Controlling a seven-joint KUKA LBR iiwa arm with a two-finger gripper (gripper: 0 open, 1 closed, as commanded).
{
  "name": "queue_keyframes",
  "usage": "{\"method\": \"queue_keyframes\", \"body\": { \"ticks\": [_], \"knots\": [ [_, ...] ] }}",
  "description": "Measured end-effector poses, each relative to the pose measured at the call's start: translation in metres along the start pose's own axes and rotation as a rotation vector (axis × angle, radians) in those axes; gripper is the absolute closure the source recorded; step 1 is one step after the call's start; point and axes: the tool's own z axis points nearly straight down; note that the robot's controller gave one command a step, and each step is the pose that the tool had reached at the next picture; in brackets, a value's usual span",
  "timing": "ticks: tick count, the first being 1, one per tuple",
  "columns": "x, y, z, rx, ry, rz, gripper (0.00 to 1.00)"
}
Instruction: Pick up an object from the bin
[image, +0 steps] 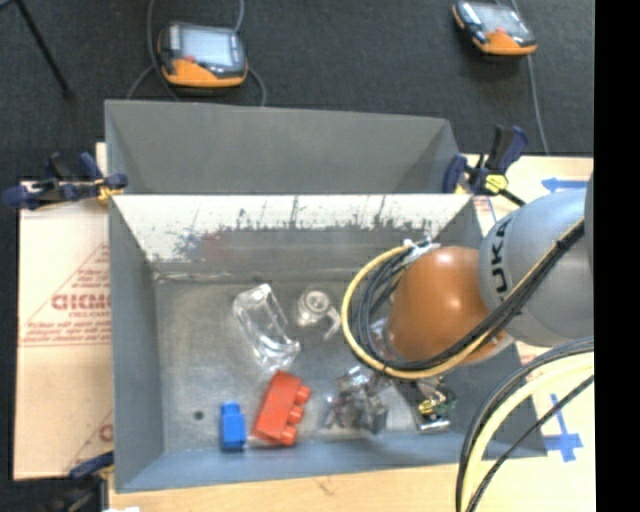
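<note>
You're at the reaching stage, by my reading: nothing is lifted yet, and every loose thing lies on the floor of the bin (135, 330). The arm comes in from the right, its orange cover (440, 305) and looped cables (352, 320) hanging over the right half of the bin. The gripper (358, 400) is down low at the near side. From this angle you cannot tell whether it is apart, together or clamped on anything, since its dark end blurs into whatever sits under it. The nearest clear candidate is the red block (282, 408), lying just to the left of the gripper at the near wall. Whether they touch is not plain. A small blue block (232, 427) sits just left of the red one. Farther in, toward the middle, lies a clear plastic piece (265, 325), and beside it to the right is a small round clear thing (315, 305). A little dark bit with a yellow-green glint (435, 408) rests near the right wall, and I can't say what it is. Before you lift, make sure the gripper is centred over one thing alone. The red block and blue block lie close together, so a grab made too far to the left could push one against the other.
</note>
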Motion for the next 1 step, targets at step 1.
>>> {"method": "queue_keyframes", "body": {
  "ticks": [1],
  "knots": [
    [-0.0206,-0.0460,-0.1477,0.007,-0.008,-0.006,1.00]
  ]
}}
